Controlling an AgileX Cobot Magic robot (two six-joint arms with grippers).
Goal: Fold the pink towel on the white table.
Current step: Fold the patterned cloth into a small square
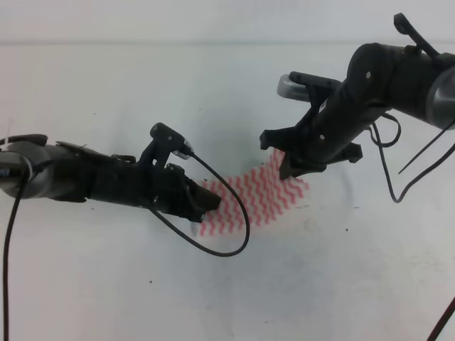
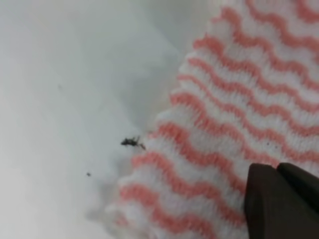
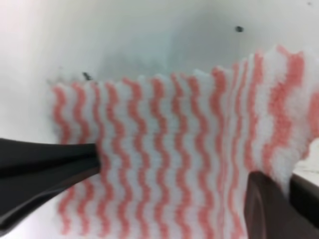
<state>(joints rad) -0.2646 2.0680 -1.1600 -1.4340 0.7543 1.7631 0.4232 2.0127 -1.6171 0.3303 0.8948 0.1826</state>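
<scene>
While both arms close on the pink towel (image 1: 250, 197) mid white table (image 1: 341, 284) | left gripper (image 1: 210, 203) shut, resting on top near left edge | right gripper (image 1: 293, 166) clamped on far-right corner | step: lifting to fold | next: carry edge across evenly.

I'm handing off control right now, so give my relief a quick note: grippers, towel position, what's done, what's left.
Left gripper: shut and empty, resting on the pink towel near its left edge.
Right gripper: shut on the towel's far right corner, which is lifted.
Towel: mid white table, between both arms, one layer.
Done: right corner gripped.
Left: carry one edge over the other, lay flat, release.
</scene>
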